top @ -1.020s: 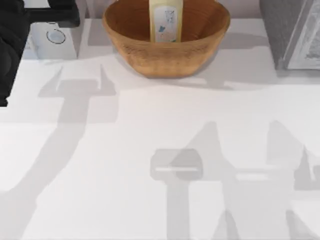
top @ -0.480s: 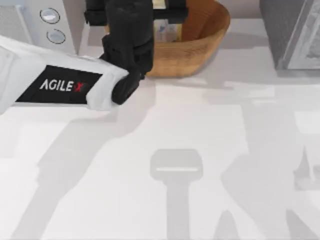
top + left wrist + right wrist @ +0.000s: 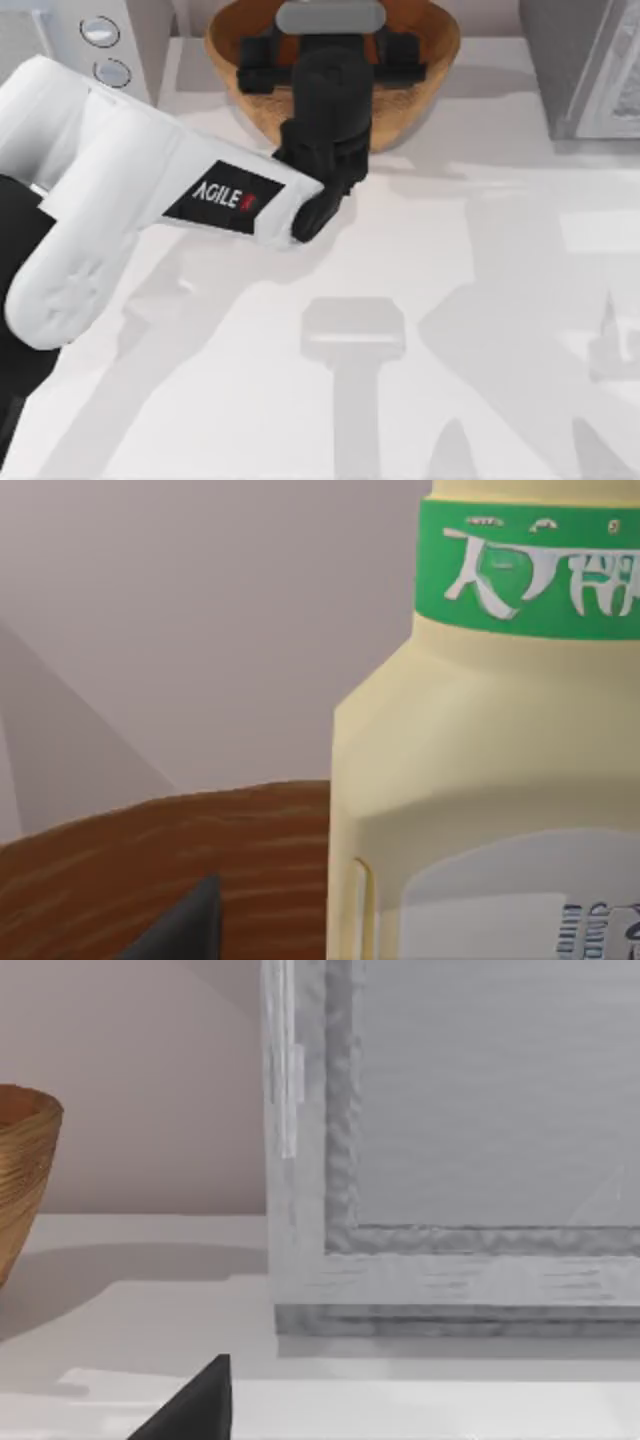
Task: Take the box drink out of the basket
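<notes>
Our left arm (image 3: pixel 150 215) reaches in from the top view's left side of the white table (image 3: pixel 480 330), its white link carrying the AgileX label, and its black wrist hangs over the basket (image 3: pixel 425 70) at the far edge of the table. From above, the left gripper (image 3: pixel 330 60) sits inside the basket's rim, with its black crossbar spanning the darker ribbed interior; the carton itself lies hidden beneath the wrist there. In the left wrist view the box drink (image 3: pixel 480 780) stands upright very close ahead, pale yellow with a green band near its top and a white label lower down, and the basket's brown ribbed wall (image 3: pixel 150 870) rises behind it. One dark fingertip (image 3: pixel 185 925) shows beside the carton, apart from it, but we cannot tell how wide the claw stands or whether it has hold of anything. The right wrist view looks across the table at a grey box-like unit (image 3: pixel 460 1160), with the basket's outer wall (image 3: pixel 25 1170) off to one side.
</notes>
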`<act>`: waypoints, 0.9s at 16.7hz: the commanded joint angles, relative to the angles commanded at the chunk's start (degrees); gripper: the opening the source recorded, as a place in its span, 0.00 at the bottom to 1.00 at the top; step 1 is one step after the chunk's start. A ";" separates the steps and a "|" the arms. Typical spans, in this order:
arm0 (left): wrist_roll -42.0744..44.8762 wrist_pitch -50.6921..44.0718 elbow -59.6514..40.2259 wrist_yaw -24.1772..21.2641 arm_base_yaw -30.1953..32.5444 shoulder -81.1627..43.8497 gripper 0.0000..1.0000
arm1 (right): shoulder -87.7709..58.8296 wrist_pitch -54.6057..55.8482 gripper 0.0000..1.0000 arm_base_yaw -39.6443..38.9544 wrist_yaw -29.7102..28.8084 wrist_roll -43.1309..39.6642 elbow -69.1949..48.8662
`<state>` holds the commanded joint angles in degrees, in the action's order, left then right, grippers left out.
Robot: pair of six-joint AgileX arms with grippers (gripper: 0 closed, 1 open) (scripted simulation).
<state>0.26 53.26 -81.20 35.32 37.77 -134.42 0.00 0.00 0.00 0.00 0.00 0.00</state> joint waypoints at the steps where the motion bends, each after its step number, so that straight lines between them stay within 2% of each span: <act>1: 0.00 0.00 0.00 0.00 0.00 0.00 1.00 | 0.00 0.00 1.00 0.00 0.00 0.00 0.00; 6: 0.03 -0.53 -0.68 -0.30 -0.38 0.24 1.00 | 0.00 0.00 1.00 0.00 0.00 0.00 0.00; 15: -0.11 -7.09 -14.34 -3.27 -3.19 -7.34 1.00 | 0.00 0.00 1.00 0.00 0.00 0.00 0.00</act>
<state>0.15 46.17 -95.54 32.05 34.58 -141.76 0.00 0.00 0.00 0.00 0.00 0.00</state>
